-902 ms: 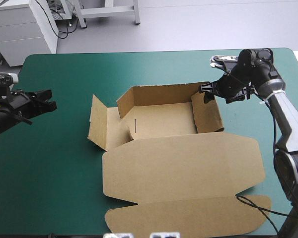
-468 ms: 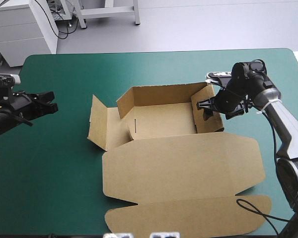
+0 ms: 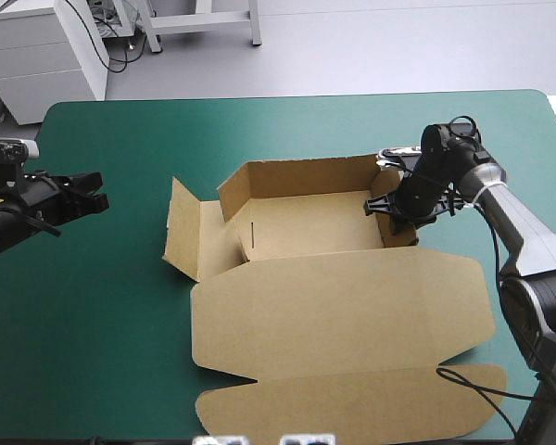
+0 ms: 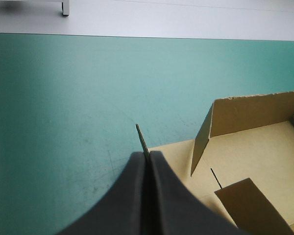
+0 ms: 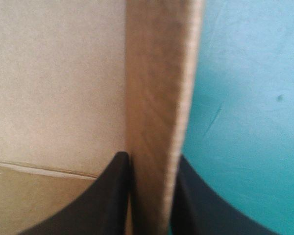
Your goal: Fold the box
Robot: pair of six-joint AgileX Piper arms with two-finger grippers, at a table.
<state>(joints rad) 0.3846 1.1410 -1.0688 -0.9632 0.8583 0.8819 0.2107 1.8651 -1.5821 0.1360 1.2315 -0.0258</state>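
- Item: the box (image 3: 306, 227), a cut sheet of brown board. It sits at the centre of the teal-green table cover (image 3: 120, 315) and is half raised into an open tray.
- Far wall (image 3: 301, 176), at 12 o'clock of the tray floor: upright.
- Right wall (image 3: 398, 237), at 3 o'clock: upright.
- Left flap (image 3: 181, 227), at 9 o'clock: splayed outward and only partly raised.
- Lid (image 3: 338, 311): a broad panel with rounded corners, lying flat toward 6 o'clock.
- Right gripper (image 3: 386, 206): its black fingers are closing on the top edge of the right wall, one finger inside the tray and one outside. The wall looks doubled over there, though the close view is too soft for you to be sure.
- Left gripper (image 3: 93, 188): fingers pressed together with nothing between them. It is at 9 o'clock of the box and well apart from it, with the left flap's thin edge ahead of its tips.
- Handling, as a judgement:
  - Expect the board to be light and stiff across its panels, and to give only along the scored creases.
  - The whole sheet is likely to slide on the cover if you push one side unopposed.
- Where to hold:
  - Take walls and flaps by a free edge near mid-length.
  - Turn each about its crease, not against the panel, or you may buckle the board.
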